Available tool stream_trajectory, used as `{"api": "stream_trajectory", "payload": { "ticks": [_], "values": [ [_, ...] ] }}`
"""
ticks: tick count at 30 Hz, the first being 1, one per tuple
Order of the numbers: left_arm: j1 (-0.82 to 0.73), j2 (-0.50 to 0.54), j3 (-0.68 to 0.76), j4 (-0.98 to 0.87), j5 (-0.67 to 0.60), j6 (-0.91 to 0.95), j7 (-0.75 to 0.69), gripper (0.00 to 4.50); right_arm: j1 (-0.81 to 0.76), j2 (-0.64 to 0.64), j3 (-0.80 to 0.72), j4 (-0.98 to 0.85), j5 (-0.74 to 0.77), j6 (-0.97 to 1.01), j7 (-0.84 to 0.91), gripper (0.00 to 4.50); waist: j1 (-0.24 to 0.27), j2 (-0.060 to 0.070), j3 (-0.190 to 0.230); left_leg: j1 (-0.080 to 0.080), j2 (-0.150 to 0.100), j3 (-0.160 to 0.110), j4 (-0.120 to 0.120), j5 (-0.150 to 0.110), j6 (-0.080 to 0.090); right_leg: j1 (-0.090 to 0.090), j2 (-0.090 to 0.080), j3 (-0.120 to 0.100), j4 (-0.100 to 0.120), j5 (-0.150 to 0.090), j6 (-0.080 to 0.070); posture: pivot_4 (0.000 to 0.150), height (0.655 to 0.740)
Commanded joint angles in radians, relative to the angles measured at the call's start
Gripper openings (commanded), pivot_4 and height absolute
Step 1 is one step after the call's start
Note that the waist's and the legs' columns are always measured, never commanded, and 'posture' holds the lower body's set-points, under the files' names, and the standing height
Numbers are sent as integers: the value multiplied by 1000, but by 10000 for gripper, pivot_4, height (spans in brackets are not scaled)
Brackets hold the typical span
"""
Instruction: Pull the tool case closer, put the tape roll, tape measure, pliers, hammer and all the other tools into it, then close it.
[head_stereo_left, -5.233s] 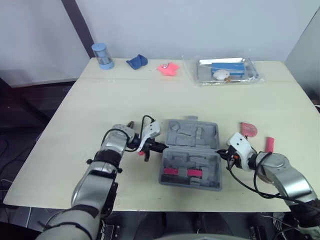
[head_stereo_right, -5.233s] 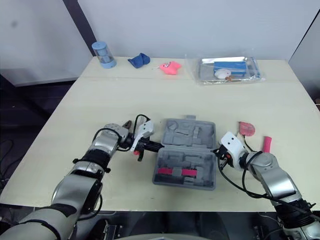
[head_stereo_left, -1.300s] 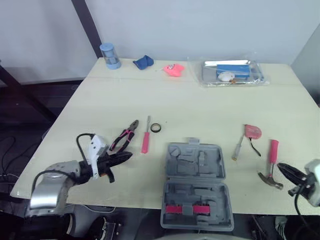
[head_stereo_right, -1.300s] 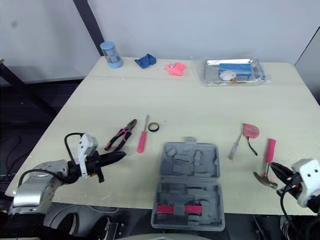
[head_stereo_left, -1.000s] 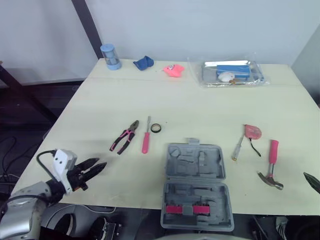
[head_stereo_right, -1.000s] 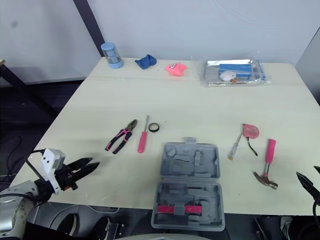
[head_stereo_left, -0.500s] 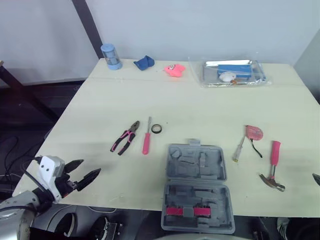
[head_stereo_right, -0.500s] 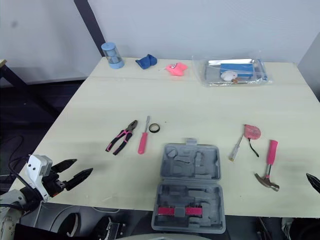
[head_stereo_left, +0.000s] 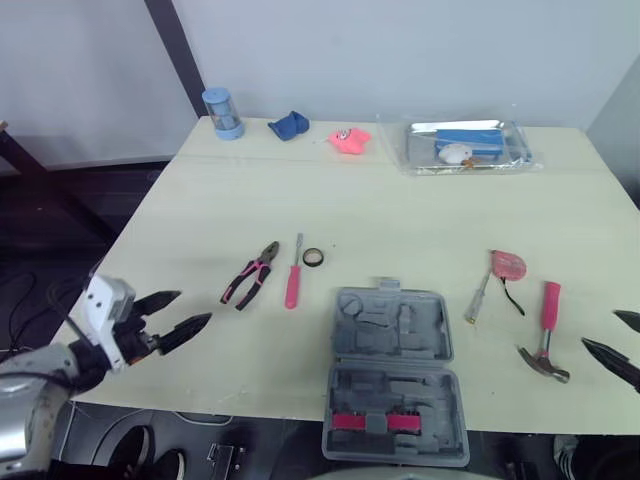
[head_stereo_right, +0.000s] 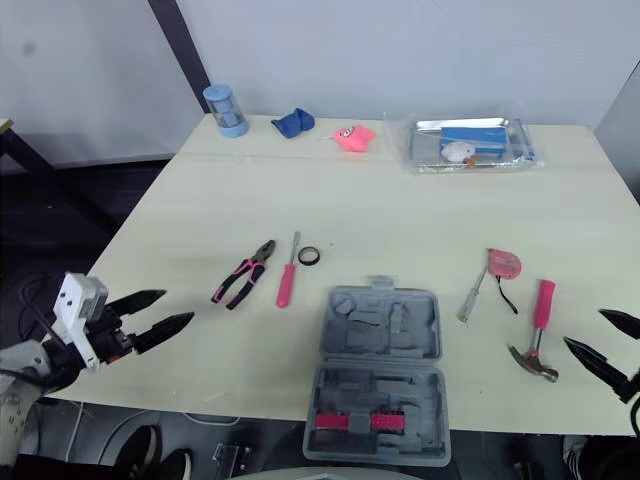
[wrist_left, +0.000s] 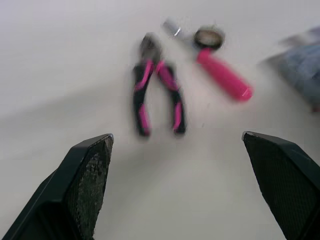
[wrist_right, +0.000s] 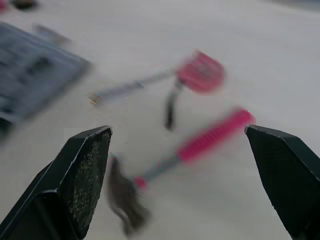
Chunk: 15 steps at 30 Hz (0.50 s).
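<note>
The grey tool case lies open at the table's near edge, pink bars in its near half. Left of it lie pink-handled pliers, a pink screwdriver and a small black tape roll. On its right are a pink tape measure, a slim screwdriver and a pink-handled hammer. My left gripper hovers open at the table's left edge, short of the pliers. Just beyond the hammer, at the right edge, my right gripper is open and empty.
Along the far edge stand a blue cylinder, a blue cloth, a pink toy and a clear bag holding a tray. Bare tabletop lies between these and the tools.
Both arms pulled back from the case toward the table's sides, and the left gripper opened wider. In the last half second both grippers moved back in toward the tools.
</note>
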<state>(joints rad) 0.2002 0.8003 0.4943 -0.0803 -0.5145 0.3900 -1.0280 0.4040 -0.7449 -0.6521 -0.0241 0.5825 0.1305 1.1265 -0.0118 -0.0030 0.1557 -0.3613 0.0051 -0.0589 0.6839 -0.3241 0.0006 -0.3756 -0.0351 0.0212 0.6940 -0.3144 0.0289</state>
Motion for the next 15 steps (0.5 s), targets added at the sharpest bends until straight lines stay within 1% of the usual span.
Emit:
{"api": "stream_trajectory", "payload": {
  "ticks": [1, 4, 9, 12, 15],
  "values": [
    [-54, 61, -48, -39, -9, 25, -45, 44170, -21, 27, 57, -147, 31, 21, -26, 45000, -1, 0, 0, 0, 0, 0, 0, 0, 0, 0, 0, 0, 0, 0, 0, 1500, 7400],
    [-179, 123, -163, -54, 27, 33, -79, 44170, -66, 53, 149, -247, 29, 44, -57, 45000, -1, 0, 1, -1, 0, 0, 0, 0, 0, -1, 0, -1, 0, 0, 0, 1500, 7400],
    [-466, 178, -412, -52, 151, 92, -80, 44170, -151, 87, 259, -312, 25, 82, -112, 45000, 4, 1, 2, -1, -2, -2, 1, 0, -1, -1, 1, -2, 0, 0, 0, 1500, 7400],
    [-644, 176, -577, -37, 255, 148, -97, 44170, -204, 102, 317, -320, 13, 99, -143, 45000, 0, 0, 3, -2, -2, -2, 1, 1, -1, -1, 2, -2, -1, 0, 0, 1500, 7400],
    [-790, 137, -705, -8, 327, 219, -103, 44170, -234, 109, 358, -325, 4, 112, -157, 45000, -1, -1, 4, -3, -3, -1, 1, 2, -3, -1, 7, -2, 0, 0, 1, 1500, 7400]
  ]
}}
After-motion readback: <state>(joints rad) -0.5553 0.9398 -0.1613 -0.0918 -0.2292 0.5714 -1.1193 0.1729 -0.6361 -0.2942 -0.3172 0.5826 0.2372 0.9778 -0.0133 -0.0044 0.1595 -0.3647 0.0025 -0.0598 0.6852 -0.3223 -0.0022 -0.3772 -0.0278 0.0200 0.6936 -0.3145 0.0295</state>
